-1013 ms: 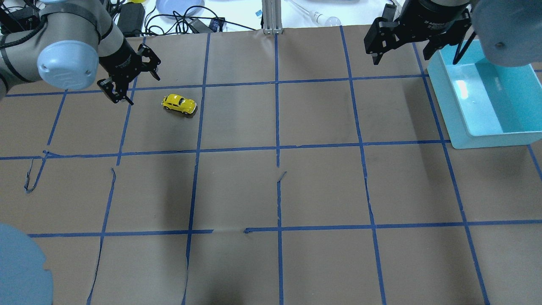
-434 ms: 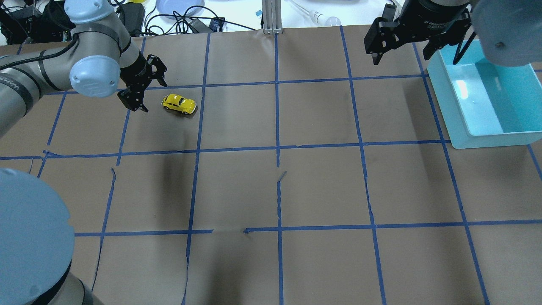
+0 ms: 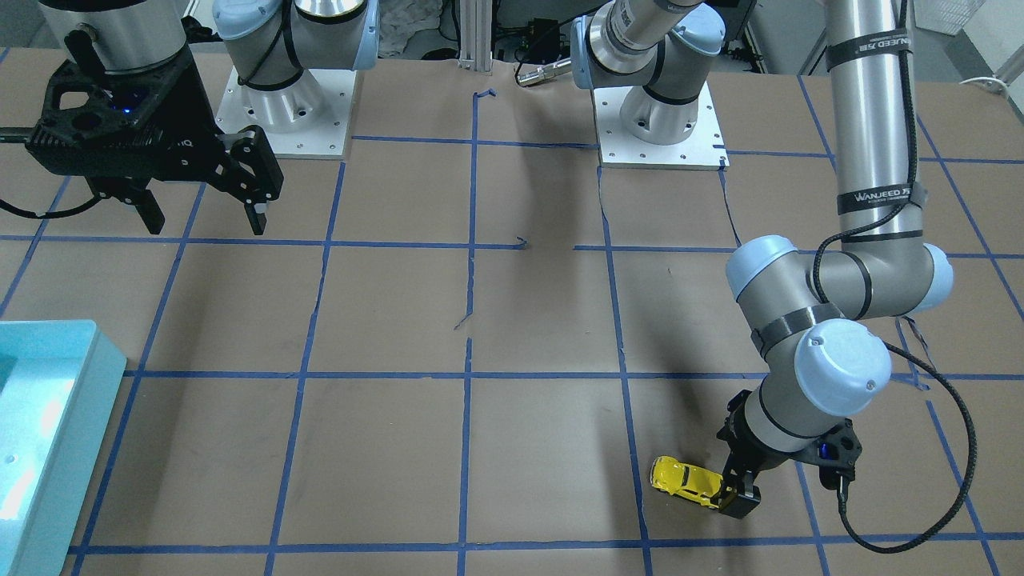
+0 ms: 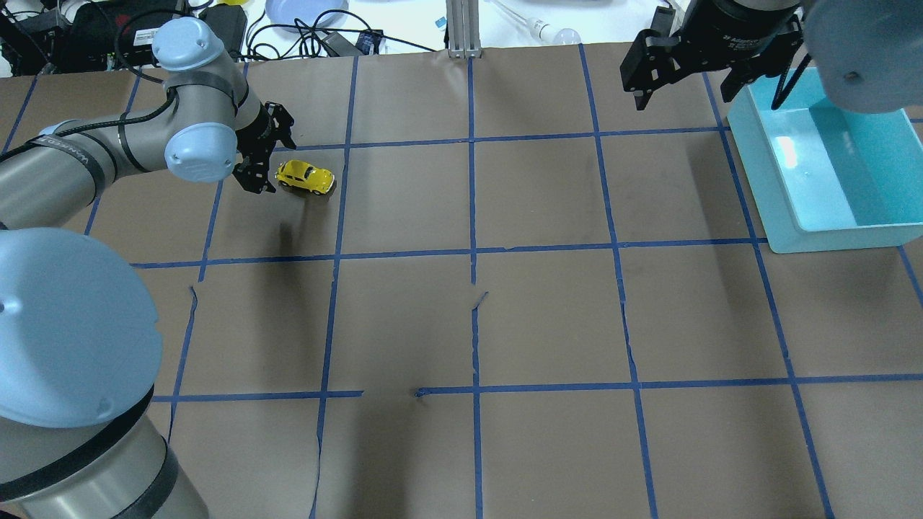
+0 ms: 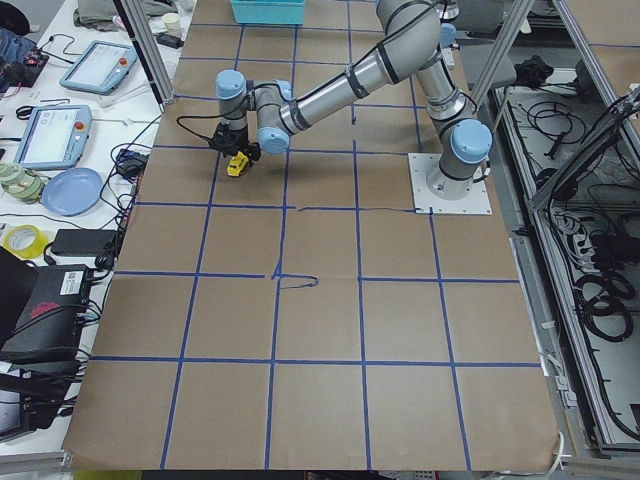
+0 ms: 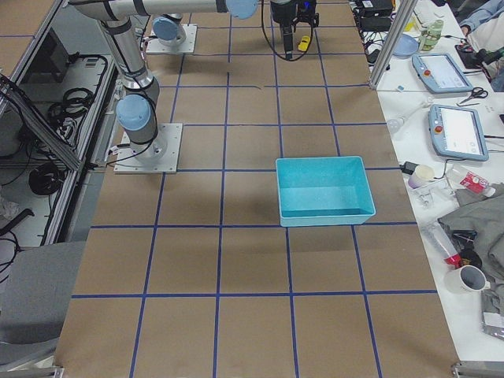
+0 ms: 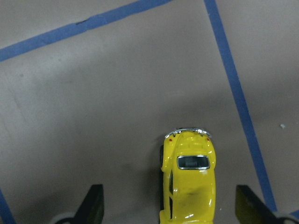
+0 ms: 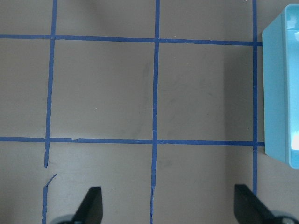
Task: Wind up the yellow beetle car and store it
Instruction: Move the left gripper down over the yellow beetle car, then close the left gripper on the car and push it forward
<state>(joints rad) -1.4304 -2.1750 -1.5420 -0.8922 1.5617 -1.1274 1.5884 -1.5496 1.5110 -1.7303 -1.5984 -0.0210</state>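
Observation:
The yellow beetle car (image 4: 305, 176) stands on the brown paper in the far left part of the table. It also shows in the front-facing view (image 3: 686, 480). My left gripper (image 4: 265, 153) is open and low, just above the car's left end. In the left wrist view the car (image 7: 189, 186) sits between the two open fingertips (image 7: 93, 205), touching neither, with the gripper (image 7: 169, 207) still above its near end. My right gripper (image 4: 681, 90) is open and empty, high at the far right, beside the teal bin (image 4: 829, 238).
The teal bin (image 3: 72, 416) holds nothing that I can see; it also shows in the right wrist view (image 8: 280, 93). Blue tape lines grid the brown paper (image 4: 541, 317). Cables, a blue plate (image 4: 303, 11) and other gear lie beyond the far edge.
My left arm has swung right and down, bringing the open gripper from well left of the car to just above its end. The car and the right arm have not moved.

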